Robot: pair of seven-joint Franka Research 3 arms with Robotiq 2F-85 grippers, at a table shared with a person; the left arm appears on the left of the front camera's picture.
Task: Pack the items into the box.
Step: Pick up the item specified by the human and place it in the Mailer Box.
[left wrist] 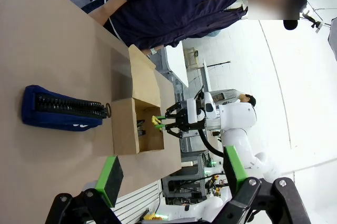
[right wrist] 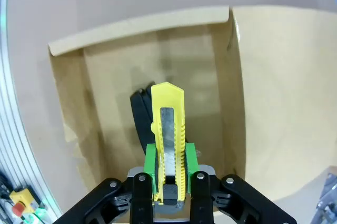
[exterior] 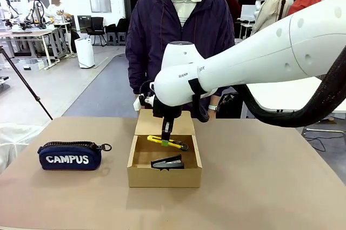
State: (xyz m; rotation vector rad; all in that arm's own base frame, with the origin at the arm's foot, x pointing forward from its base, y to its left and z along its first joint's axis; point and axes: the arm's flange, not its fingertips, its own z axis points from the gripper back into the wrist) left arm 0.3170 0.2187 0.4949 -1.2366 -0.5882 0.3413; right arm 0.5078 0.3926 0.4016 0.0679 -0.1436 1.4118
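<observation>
The brown cardboard box sits mid-table with its lid flap open toward the person. Inside it lies the black-grey stapler-like tool, seen from above as a dark shape. My right gripper hangs over the box's far half, shut on the yellow-and-black utility knife. In the right wrist view the knife is clamped between the green pads, lying roughly level over the box. My left gripper is held away from the table, jaws wide apart with nothing between them, looking toward the box.
A navy zip pouch lettered CAMPUS lies on the table left of the box, also in the left wrist view. A person in a dark jacket stands at the far edge right behind the box. Bare tabletop lies to the right.
</observation>
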